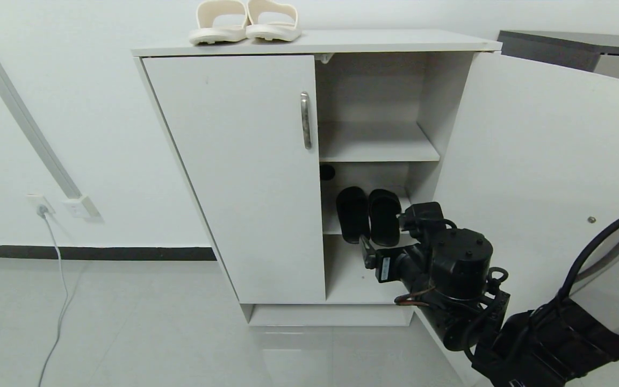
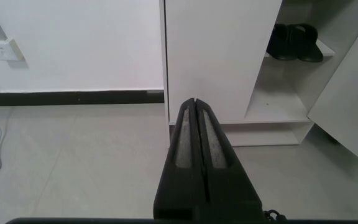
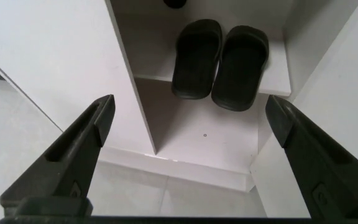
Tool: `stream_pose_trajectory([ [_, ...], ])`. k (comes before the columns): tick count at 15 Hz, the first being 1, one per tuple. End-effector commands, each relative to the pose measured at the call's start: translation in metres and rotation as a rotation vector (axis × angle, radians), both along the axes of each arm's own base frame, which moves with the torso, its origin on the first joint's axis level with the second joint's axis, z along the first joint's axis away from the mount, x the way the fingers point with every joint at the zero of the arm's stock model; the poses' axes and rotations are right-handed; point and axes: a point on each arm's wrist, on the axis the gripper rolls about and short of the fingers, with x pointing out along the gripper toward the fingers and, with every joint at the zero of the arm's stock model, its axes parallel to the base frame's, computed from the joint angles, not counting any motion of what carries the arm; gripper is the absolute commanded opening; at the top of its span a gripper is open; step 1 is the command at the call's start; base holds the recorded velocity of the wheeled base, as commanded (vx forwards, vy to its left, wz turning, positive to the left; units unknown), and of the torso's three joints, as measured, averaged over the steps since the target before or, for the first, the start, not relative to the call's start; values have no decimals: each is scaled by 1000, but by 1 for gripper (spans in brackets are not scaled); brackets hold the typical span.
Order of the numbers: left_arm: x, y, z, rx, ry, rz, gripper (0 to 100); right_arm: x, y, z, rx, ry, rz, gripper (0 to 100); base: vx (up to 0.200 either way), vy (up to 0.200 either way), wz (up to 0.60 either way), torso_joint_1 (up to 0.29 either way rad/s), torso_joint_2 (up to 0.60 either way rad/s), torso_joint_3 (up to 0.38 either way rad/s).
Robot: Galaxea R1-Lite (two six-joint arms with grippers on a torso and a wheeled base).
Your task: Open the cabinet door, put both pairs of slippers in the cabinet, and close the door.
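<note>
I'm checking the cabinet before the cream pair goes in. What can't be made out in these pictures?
Space behind the shut left door: head view, the door hides it.
Cream slippers: head view, far ends cut off by the top edge.
Dark round spot behind the black slippers: head view, partly behind the door, unidentifiable.

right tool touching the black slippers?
Apart. Right wrist view: right tool hangs open short of the black slippers; bare shelf shows between both fingertips and the pair.

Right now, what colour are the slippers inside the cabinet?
The slippers are black; right wrist view.
</note>
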Motion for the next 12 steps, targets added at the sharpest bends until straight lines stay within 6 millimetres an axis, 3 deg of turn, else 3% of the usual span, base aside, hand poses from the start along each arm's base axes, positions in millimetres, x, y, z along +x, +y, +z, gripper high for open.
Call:
stream_pose_trajectory([
  [1,0,0,0,-1,1,1,0,0,1,-3,-7,5,2,100,0,200,0,7,-2,7],
  [12,0,0,0,-4,1,3,0,1,1,-6,-10,5,3,100,0,200,0,2,2,4],
])
